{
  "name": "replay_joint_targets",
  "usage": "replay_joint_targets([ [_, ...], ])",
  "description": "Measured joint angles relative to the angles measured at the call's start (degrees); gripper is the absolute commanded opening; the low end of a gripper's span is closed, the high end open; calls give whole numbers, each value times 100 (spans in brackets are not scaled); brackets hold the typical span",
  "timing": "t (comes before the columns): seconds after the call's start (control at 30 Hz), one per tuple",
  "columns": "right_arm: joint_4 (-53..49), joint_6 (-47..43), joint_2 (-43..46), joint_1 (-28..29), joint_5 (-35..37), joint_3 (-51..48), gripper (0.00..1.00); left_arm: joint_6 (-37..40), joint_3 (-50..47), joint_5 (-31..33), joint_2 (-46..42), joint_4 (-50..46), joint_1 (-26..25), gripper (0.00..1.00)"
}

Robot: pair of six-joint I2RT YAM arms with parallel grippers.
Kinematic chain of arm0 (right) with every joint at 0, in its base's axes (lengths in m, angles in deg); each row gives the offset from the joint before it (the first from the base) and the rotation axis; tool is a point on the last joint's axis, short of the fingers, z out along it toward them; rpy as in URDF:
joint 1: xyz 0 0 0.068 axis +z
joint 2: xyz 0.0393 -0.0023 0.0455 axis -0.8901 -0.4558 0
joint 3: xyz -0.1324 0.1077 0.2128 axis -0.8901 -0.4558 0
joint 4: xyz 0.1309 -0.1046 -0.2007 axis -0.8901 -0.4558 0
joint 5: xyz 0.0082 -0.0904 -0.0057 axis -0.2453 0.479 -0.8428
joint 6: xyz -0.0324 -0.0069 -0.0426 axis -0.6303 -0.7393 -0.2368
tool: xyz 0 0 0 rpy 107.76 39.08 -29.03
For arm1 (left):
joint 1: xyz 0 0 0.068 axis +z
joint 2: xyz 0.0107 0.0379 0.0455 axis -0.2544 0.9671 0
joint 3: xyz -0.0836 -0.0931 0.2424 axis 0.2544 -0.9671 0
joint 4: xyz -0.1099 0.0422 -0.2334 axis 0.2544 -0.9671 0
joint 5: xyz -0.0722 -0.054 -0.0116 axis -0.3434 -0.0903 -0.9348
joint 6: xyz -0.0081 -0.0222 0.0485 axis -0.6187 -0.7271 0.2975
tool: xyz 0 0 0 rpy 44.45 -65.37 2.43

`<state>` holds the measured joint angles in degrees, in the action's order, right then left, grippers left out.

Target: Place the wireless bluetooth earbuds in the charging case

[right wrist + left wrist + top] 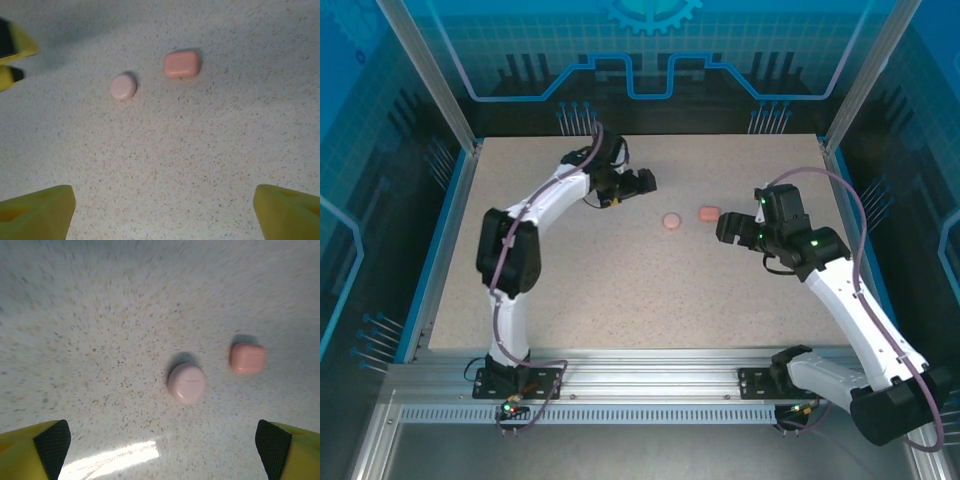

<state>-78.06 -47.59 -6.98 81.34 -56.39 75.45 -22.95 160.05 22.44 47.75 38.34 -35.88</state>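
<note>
While your left tool (642, 183) and right tool (732, 228) both gape empty, two closed pink cases lie between them on the tabletop (620, 300), not touching: one round case (672, 220), one squarish case (709, 213).

Robotics lab test cell, not a home or a shop. An aluminium extrusion frame (650, 362) is boxing in a speckled counter (620, 290) edged in blue. Tinted wall panels (520, 60) are carrying printed circuit-trace and gear graphics. Two white robot arms, left arm (510, 250) and right arm (860, 305), are sitting bolted at the near edge by a slotted rail (650, 412).
</note>
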Motion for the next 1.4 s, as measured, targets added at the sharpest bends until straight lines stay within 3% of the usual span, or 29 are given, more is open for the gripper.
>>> replay_joint_targets([
  [0.23, -42, -188, -79, -164, 337, 424, 100, 776, -1093, 739, -2039, 553, -44, 99],
  [0.4, 87, -345, -214, -164, 667, 448, 100, 1532, -3359, 1414, -3877, 2234, -44, 99],
  [0.57, 697, -535, -227, -166, 1113, 79, 100, 2428, -5488, 2024, -5158, 3993, -37, 99],
  [0.73, 1467, -796, -282, -192, 1674, -573, 100, 3051, -6321, 2323, -5692, 4765, 144, 99],
  [0.97, 2398, -1399, -839, -264, 2352, -1224, 100, 3222, -7090, 2461, -6242, 5344, 984, 99],
  [1.17, 3018, -1672, -852, -597, 2682, -1950, 100, 3263, -7628, 2435, -6207, 5499, 1462, 99],
  [1.4, 3954, -1707, -702, -839, 2962, -2660, 100, 3198, -8188, 2371, -5475, 6507, 1504, 99],
])
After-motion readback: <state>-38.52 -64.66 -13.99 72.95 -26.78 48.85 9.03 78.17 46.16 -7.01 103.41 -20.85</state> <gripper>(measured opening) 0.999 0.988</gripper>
